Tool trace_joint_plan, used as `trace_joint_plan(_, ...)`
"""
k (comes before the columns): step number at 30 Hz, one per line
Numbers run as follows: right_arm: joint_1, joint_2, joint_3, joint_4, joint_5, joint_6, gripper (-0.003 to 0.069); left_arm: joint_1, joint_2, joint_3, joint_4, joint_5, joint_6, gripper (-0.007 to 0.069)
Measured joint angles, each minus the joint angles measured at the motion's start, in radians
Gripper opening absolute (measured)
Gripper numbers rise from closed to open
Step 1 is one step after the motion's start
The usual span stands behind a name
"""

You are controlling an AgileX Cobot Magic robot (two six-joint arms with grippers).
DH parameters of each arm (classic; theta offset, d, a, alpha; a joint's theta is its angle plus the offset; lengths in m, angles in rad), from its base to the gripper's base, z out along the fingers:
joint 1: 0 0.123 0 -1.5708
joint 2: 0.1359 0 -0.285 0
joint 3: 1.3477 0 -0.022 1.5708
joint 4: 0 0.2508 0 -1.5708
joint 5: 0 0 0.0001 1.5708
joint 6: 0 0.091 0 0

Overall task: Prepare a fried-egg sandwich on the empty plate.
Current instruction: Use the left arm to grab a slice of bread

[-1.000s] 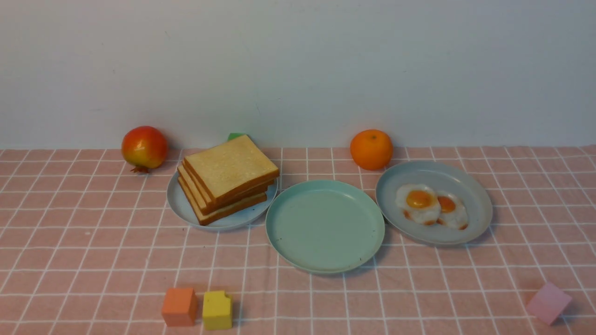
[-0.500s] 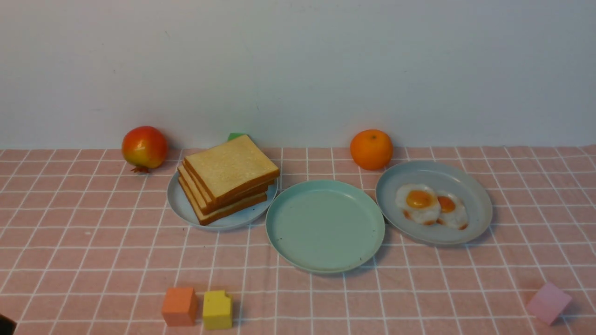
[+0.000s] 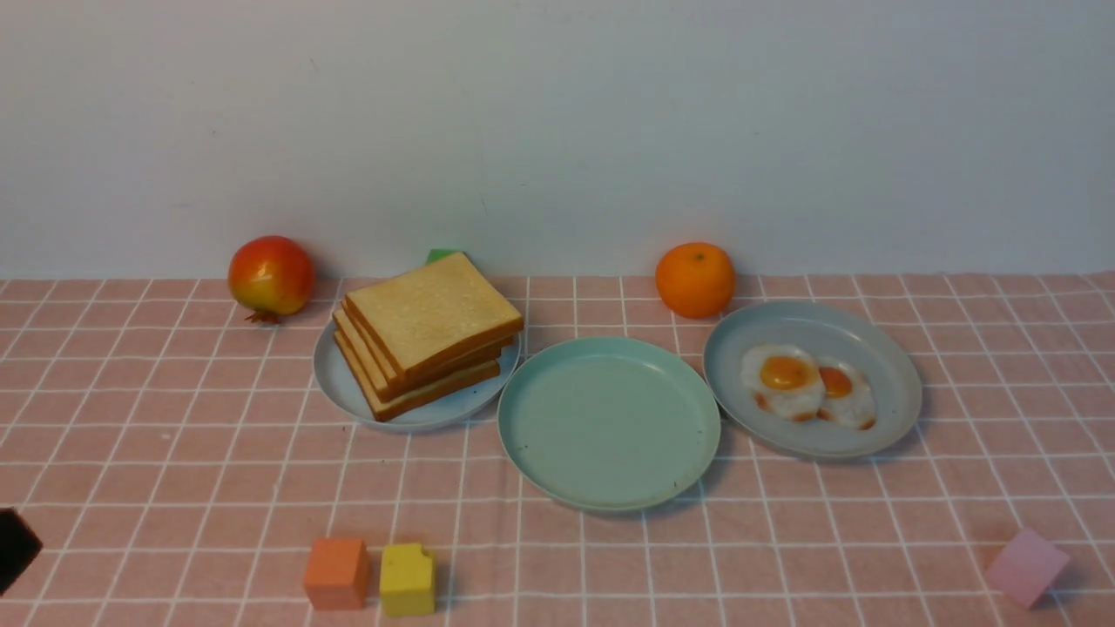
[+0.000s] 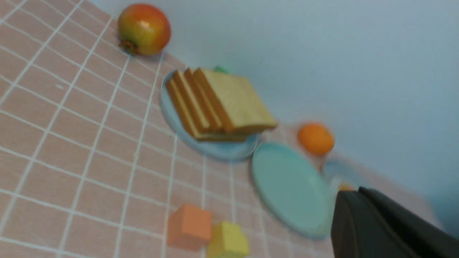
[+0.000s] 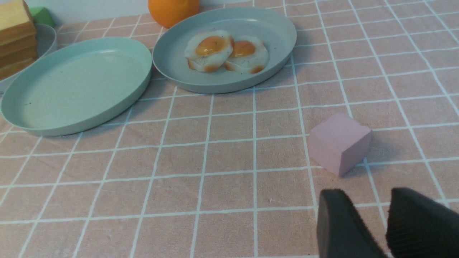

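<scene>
The left gripper (image 4: 355,193), pressed together, has the empty plate (image 4: 290,186) just ahead; the right gripper (image 5: 373,200), slightly spread, faces a pink block (image 5: 339,143).

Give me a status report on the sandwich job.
Left claw shut, empty. Right claw open, empty. Mint-green plate bare; toast stack, fried eggs untouched. Nothing blocking.

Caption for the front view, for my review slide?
Empty mint-green plate sits between a toast pile and two plated fried eggs; left gripper shows at the left edge.
</scene>
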Motion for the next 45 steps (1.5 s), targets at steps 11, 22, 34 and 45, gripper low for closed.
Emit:
trace_joint_plan(11, 0.000, 0.000, 0.000, 0.000, 0.000, 0.000, 0.0240, -0.265, 0.496, -0.293, 0.051, 0.097, 0.206, 0.0013)
trace_joint_plan(22, 0.000, 0.000, 0.009, 0.152, -0.084, 0.090, 0.0240, -0.300, 0.665, -0.305, -0.063, -0.012, 0.308, 0.0013)
trace_joint_plan(34, 0.020, 0.079, -0.222, 0.496, -0.010, 0.104, 0.0154, -0.300, 0.776, -0.507, -0.064, 0.188, 0.401, 0.0013)
trace_joint_plan(45, 0.230, 0.637, -0.961, 0.080, 0.669, -0.044, 0.0004, -0.500, 1.157, -0.880, 0.225, 0.331, 0.311, 0.0013)
